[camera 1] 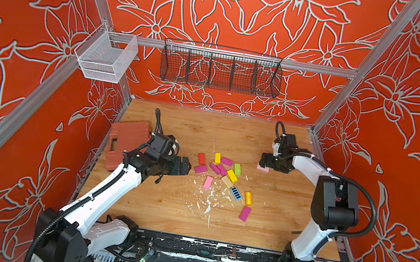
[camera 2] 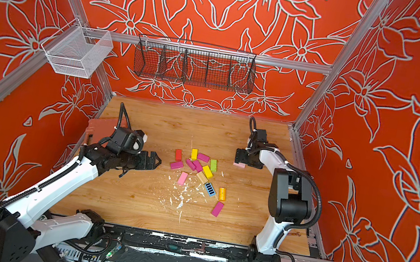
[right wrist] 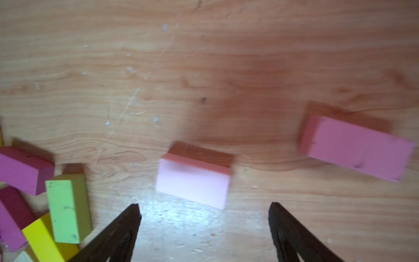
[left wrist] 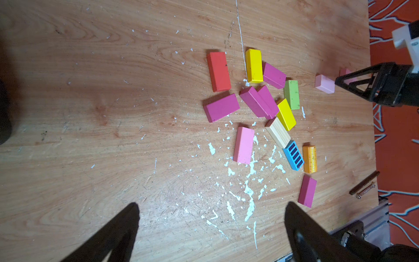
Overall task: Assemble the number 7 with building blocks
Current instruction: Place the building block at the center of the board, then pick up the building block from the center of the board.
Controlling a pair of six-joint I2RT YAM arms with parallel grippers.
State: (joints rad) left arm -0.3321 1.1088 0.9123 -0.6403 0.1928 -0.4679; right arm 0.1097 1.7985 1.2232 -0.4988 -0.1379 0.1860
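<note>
Building blocks lie loose mid-table in both top views: red (camera 1: 202,158), yellow (camera 1: 217,158), green (camera 1: 237,169), bare wood (camera 1: 227,181), striped blue (camera 1: 236,193), orange (camera 1: 248,198), several magenta ones and a light pink one (camera 1: 208,182). Apart, to the right, lies a light pink block (right wrist: 192,181) with another pink block (right wrist: 356,147) beyond it. My right gripper (right wrist: 204,211) hovers open just short of that light pink block, nothing between its fingers. My left gripper (left wrist: 210,208) is open and empty, left of the pile (camera 1: 187,167). No number 7 shape shows.
A red-brown tool case (camera 1: 127,144) lies at the table's left edge behind the left arm. White flecks (camera 1: 208,203) dot the wood in front of the pile. A dark rod and a screw (left wrist: 365,183) lie near the right edge. One wire basket hangs on the back rail, another on the left wall.
</note>
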